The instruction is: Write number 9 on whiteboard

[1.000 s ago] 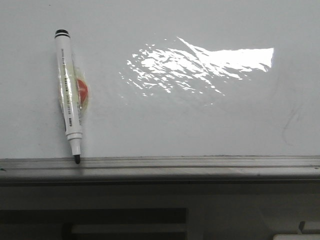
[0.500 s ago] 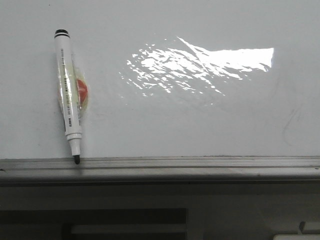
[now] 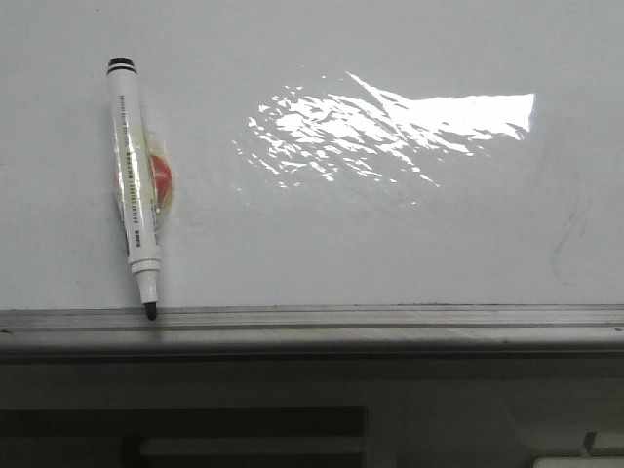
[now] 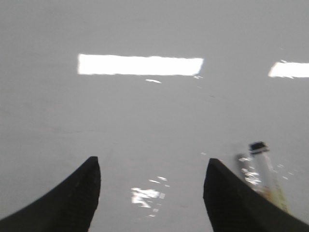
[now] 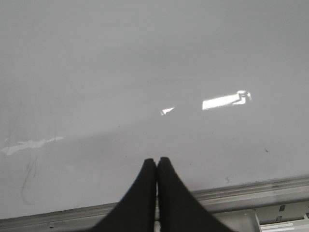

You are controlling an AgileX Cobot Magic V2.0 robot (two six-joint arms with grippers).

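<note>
The whiteboard (image 3: 390, 234) fills the front view, glossy with bright glare; no black number 9 shows on it. A white marker (image 3: 134, 185) with a black end cap lies on its left part, uncapped tip at the grey edge rail (image 3: 390, 320), over a red-orange magnet (image 3: 161, 177). My left gripper (image 4: 152, 166) hangs open over the board with nothing between its fingers; the marker (image 4: 268, 176) lies just outside one finger. My right gripper (image 5: 157, 161) is shut and empty above the board near the rail (image 5: 251, 189). Neither gripper shows in the front view.
Faint grey smudge strokes mark the board at the right (image 3: 565, 244) and in the right wrist view (image 5: 26, 181). Below the rail is a dark shelf area (image 3: 244, 429) with a white object at the lower right corner (image 3: 580, 460).
</note>
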